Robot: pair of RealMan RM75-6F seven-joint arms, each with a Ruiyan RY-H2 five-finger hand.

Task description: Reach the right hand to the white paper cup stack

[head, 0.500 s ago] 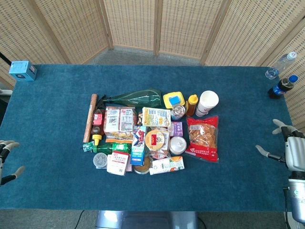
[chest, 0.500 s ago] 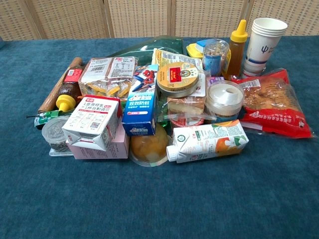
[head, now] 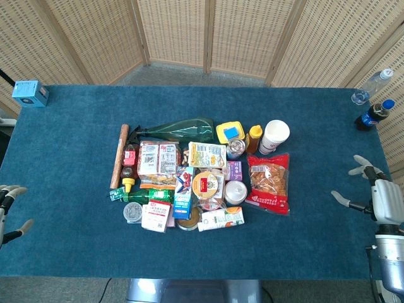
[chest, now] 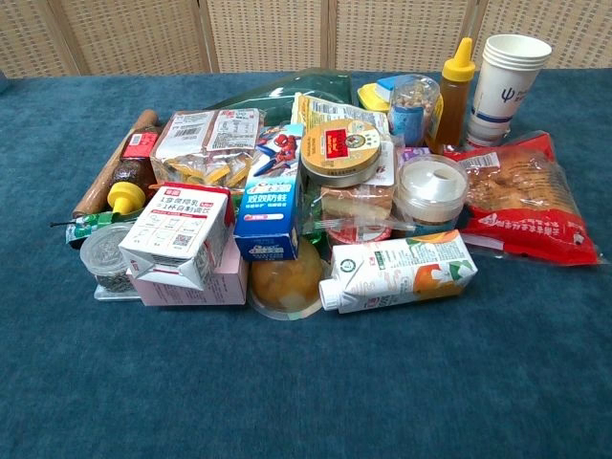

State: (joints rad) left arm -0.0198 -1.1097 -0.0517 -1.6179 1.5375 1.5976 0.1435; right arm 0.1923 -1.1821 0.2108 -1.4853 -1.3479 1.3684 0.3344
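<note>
The white paper cup stack stands upright at the back right of the pile of groceries, beside a yellow-capped honey bottle. My right hand hovers over the table's right edge, fingers spread and empty, well to the right of the cups and nearer the front. My left hand sits at the table's left edge, fingers apart, holding nothing. Neither hand shows in the chest view.
A red snack bag lies in front of the cups, between them and my right hand. A cola bottle and a water bottle stand at the far right corner. A blue box sits far left.
My right hand has shifted slightly left and toward the back edge. The left hand and the groceries have stayed put.
</note>
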